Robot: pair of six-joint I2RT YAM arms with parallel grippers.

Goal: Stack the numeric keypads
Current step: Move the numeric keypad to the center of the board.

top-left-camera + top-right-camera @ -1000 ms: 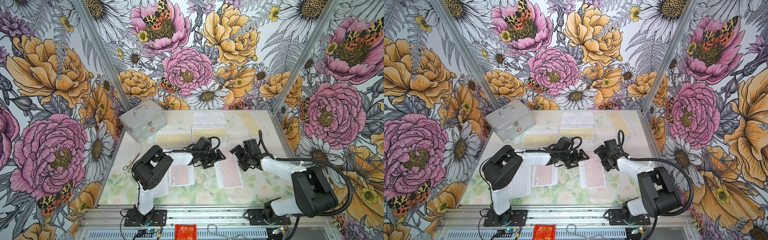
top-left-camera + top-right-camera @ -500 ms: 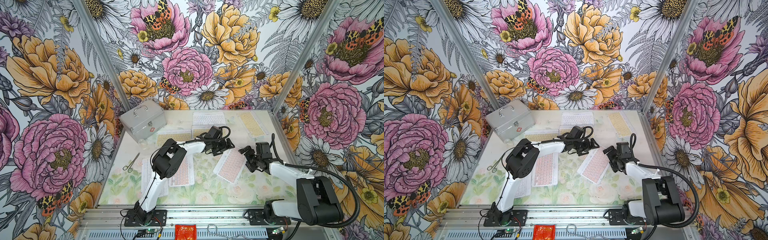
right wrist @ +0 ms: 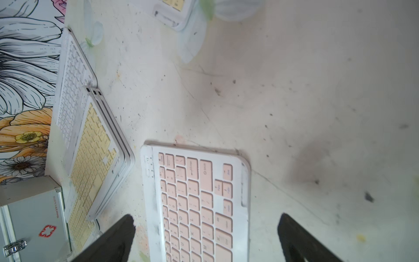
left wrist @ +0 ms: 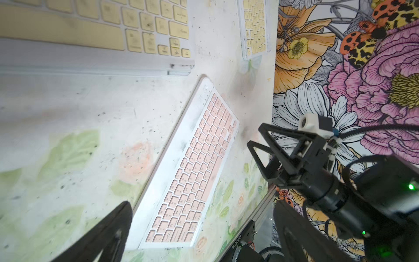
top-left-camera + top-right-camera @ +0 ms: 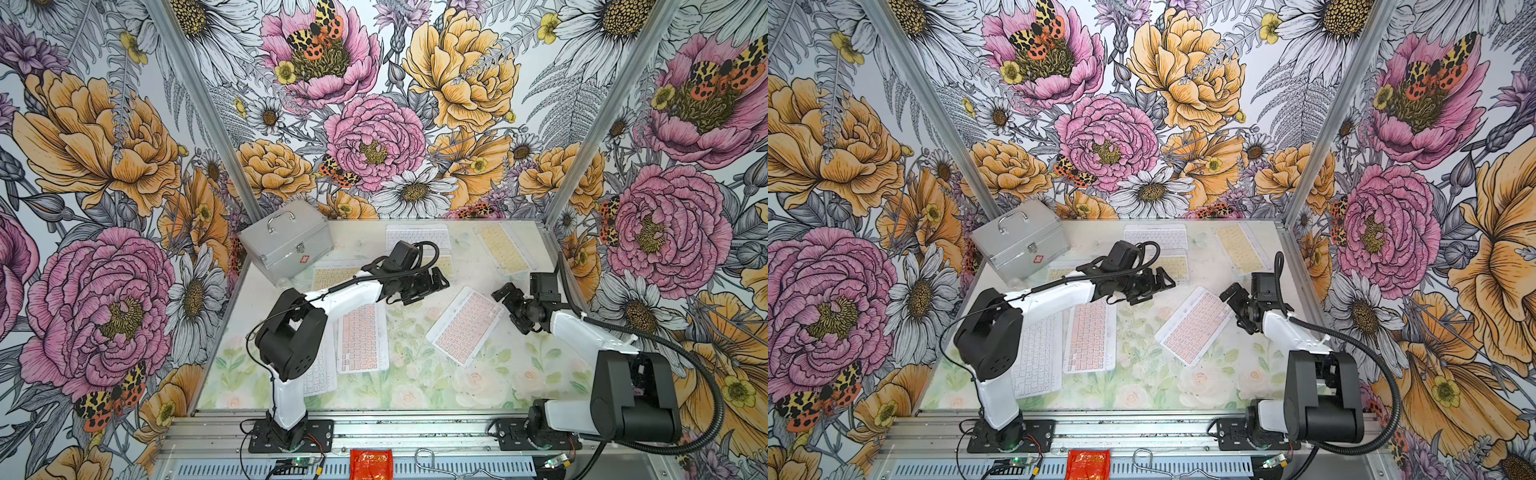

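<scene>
In a top view, right of centre on the tabletop [image 5: 415,382]: pink keypad [image 5: 465,326] lying slantwise, long axis pointing toward the far right corner, far short end just ahead of the right claw [image 5: 510,307] (wide, empty); left claw [image 5: 432,286] also wide, empty, beside its far left corner.

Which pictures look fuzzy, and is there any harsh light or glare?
In both top views: even light, faint shadows, fairly sharp. In the left wrist view: the close yellow keypad soft, the left fingers blurred, the pink keypad crisper. In the right wrist view: the right fingers blurred, no glare.
</scene>
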